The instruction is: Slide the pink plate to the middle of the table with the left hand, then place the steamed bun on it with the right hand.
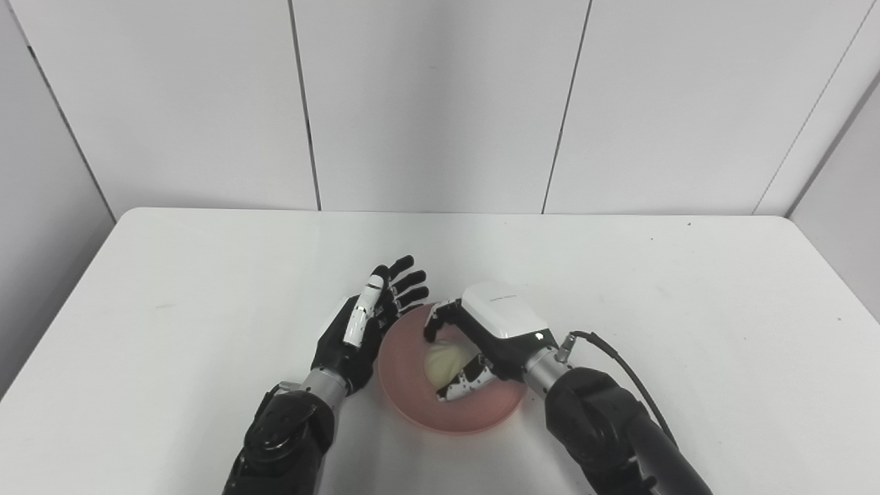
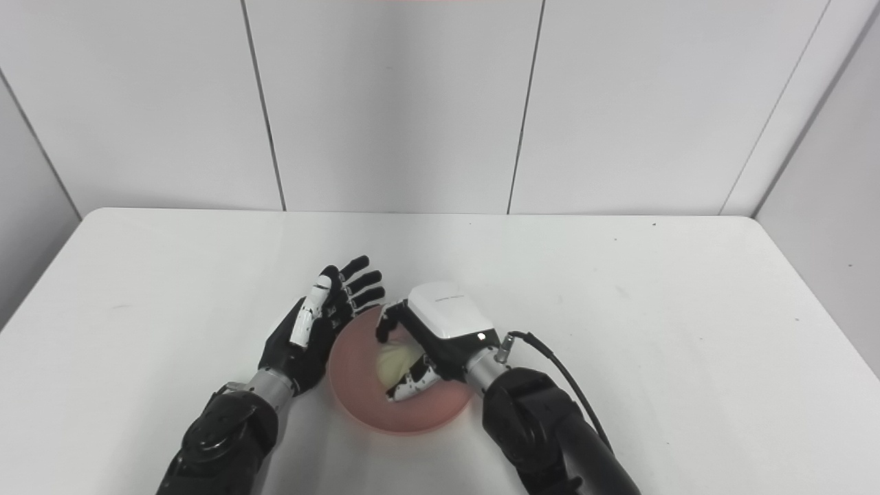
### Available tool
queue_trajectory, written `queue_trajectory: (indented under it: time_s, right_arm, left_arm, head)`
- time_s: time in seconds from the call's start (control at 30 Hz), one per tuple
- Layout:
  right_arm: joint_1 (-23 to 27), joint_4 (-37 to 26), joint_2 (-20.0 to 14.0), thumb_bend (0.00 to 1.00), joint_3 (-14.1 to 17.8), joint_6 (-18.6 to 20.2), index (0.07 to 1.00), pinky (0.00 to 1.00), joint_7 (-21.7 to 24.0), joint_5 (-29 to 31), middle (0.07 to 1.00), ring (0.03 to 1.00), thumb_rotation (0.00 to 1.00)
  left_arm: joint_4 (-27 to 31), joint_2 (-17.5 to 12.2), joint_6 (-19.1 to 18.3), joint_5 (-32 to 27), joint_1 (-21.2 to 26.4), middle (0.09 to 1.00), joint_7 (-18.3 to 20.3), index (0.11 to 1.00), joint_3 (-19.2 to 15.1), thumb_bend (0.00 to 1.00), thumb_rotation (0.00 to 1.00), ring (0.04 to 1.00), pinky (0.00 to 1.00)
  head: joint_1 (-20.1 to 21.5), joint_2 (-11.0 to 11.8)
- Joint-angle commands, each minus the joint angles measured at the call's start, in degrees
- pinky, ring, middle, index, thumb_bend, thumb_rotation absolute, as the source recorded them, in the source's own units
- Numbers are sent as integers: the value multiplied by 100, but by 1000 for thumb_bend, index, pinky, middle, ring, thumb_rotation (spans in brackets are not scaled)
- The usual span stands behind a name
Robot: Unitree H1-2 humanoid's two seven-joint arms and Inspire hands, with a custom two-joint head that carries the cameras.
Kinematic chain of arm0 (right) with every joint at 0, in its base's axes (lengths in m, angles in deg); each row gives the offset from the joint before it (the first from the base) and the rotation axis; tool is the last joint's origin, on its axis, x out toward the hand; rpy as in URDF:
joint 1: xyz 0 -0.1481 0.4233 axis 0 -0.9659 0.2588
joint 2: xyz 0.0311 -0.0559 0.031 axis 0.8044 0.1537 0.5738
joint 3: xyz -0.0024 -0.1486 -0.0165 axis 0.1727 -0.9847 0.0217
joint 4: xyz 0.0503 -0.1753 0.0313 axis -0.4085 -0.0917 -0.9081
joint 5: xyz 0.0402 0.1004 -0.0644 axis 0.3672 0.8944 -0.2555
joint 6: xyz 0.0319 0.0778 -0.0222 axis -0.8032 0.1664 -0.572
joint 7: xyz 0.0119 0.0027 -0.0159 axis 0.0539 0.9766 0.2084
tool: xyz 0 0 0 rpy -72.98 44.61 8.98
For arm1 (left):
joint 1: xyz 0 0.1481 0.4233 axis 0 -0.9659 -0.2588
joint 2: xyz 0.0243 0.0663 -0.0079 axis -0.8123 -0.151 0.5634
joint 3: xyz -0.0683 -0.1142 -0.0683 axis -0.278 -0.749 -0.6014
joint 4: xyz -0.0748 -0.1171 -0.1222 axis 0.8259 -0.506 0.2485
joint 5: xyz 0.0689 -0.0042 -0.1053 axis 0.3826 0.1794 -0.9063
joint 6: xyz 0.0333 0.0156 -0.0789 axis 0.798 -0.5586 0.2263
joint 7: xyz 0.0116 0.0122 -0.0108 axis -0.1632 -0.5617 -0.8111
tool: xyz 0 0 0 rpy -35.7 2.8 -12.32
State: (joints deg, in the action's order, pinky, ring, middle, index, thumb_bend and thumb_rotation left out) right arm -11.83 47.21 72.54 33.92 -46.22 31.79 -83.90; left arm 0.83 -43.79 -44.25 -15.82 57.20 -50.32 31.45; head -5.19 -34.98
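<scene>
A pink plate sits on the white worktop near the front edge, roughly midway between the left and right edges. Wide bare surface runs to either side and back toward the grey panelled wall. The worktop's rounded far corners and both side edges are in view; its front edge lies below the frame.

The plate is round, shallow and salmon-pink, with a raised rim that is clear along its front and left arc. Its right and rear portions are covered by the right hand.

The steamed bun lies inside the plate, near its centre. It is pale cream, pleated and domed, and only partly visible between fingers and thumb. It looks round, so no long axis or facing can be made out.

The right hand reaches in from the lower right, its white back cover uppermost, fingers curled over the bun's far side and the thumb under its near side, closed around it. Whether the bun rests on the plate or hangs just above it cannot be told.

The left hand stands just beside the plate's left rim, fingers spread and pointing away from the robot, holding nothing. Whether it touches the rim cannot be told.
</scene>
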Motion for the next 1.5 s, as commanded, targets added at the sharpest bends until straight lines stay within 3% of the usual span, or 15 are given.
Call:
queue_trajectory:
  time_s: [0.0,0.13,0.5,0.63,0.77,0.93,1.17,1.27,1.37,1.47]
  right_arm:
    - [189,-333,-5,690,74,151,791,626,161,-91,785,742,497]
    - [196,-538,2,749,119,189,814,619,414,-206,796,746,635]
    - [224,-878,59,764,471,346,855,635,793,-120,817,759,692]
    - [177,-942,117,750,746,372,926,725,724,228,880,836,767]
    - [15,-903,189,730,1176,163,991,770,222,725,960,895,857]
    - [-132,-917,342,753,1591,571,1000,809,135,1301,999,968,992]
    - [-372,-874,558,771,1964,943,1000,834,-202,1764,1000,981,1000]
    - [-524,-787,692,772,2150,1000,1000,901,-436,2037,1000,999,1000]
    - [-685,-674,868,700,2387,859,1000,981,-786,2409,1000,1000,1000]
    - [-857,-382,1095,628,2752,536,1000,999,-1106,3109,1000,1000,1000]
  left_arm:
    - [-272,22,-531,41,-252,879,-76,873,13,384,972,867,835]
    - [-299,38,-484,52,-244,879,-72,871,7,381,986,873,841]
    - [-286,41,-505,42,-255,868,-57,856,12,376,982,857,839]
    - [-315,3,-444,124,-251,881,-70,877,50,394,988,868,870]
    - [-289,-40,-473,173,-260,898,-127,908,51,409,1000,884,903]
    - [-195,-59,-473,176,-303,903,-178,914,12,396,1000,886,895]
    - [146,-21,-305,301,-454,943,-382,950,-45,367,1000,925,924]
    - [380,-2,-236,351,-556,979,-467,982,-60,369,1000,965,975]
    - [522,12,-168,360,-637,998,-490,999,-94,361,1000,994,998]
    - [606,-9,57,508,-721,1000,-567,1000,-88,354,1000,1000,1000]
  head:
    - [-1,1]
    - [1,6]
    - [24,17]
    - [95,33]
    - [152,48]
    - [239,72]
    - [371,89]
    - [439,131]
    - [467,149]
    - [487,184]
